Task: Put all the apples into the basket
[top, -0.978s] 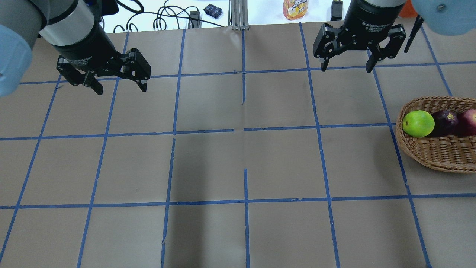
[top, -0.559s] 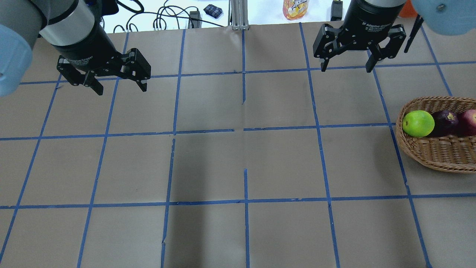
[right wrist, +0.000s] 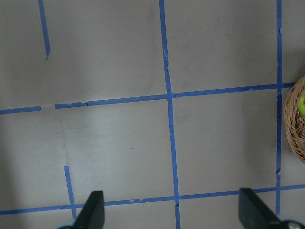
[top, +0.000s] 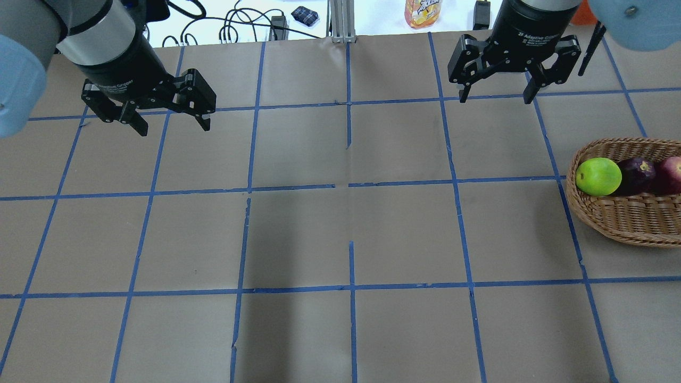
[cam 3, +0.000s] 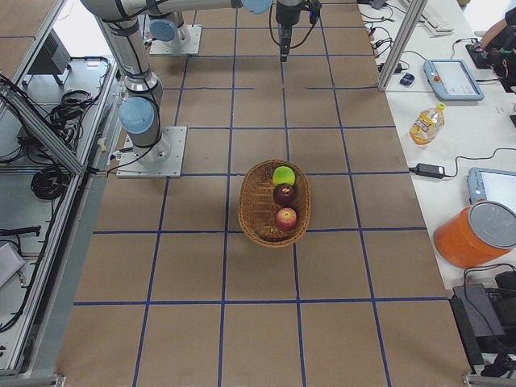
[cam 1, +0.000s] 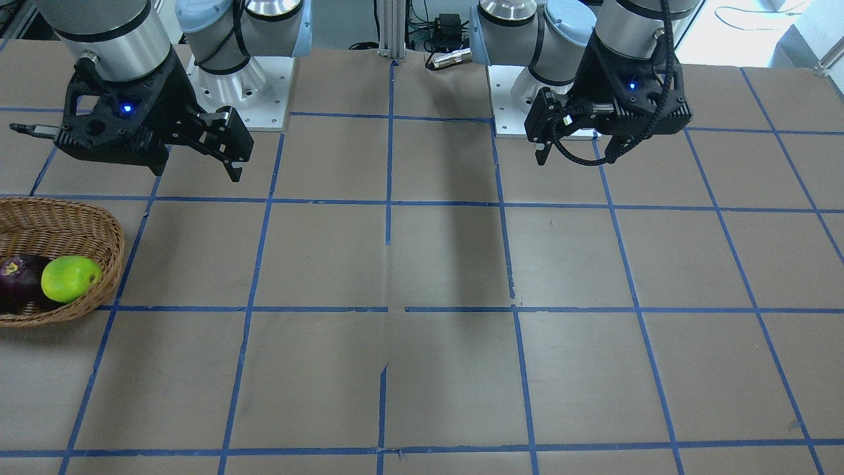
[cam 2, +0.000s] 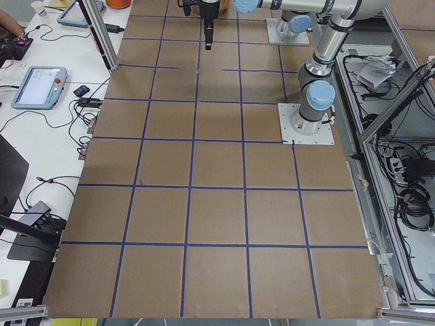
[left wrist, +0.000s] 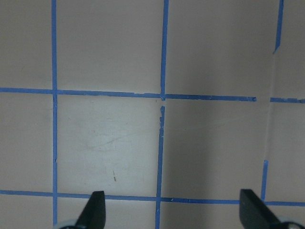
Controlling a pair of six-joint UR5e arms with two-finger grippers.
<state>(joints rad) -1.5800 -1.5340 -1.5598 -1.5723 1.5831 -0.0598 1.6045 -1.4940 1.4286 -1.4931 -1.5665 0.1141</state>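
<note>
The wicker basket [top: 622,226] sits on the right part of the table and holds all three apples: the yellow-green apple [top: 598,176], the dark purple apple [top: 637,174] and the red apple [top: 671,174]. The right side view shows them in a row: green [cam 3: 283,175], purple [cam 3: 284,194], red [cam 3: 285,218]. My right gripper [top: 495,99] is open and empty, above the table behind and to the left of the basket. My left gripper [top: 174,127] is open and empty over the far left. In the right wrist view only the basket's rim [right wrist: 293,124] and a sliver of the green apple show.
Brown paper with a blue tape grid [top: 351,186] covers the table. A drink bottle [top: 423,13] and cables [top: 234,26] lie past the far edge. An orange bucket [cam 3: 476,234] and tablets stand on the side bench.
</note>
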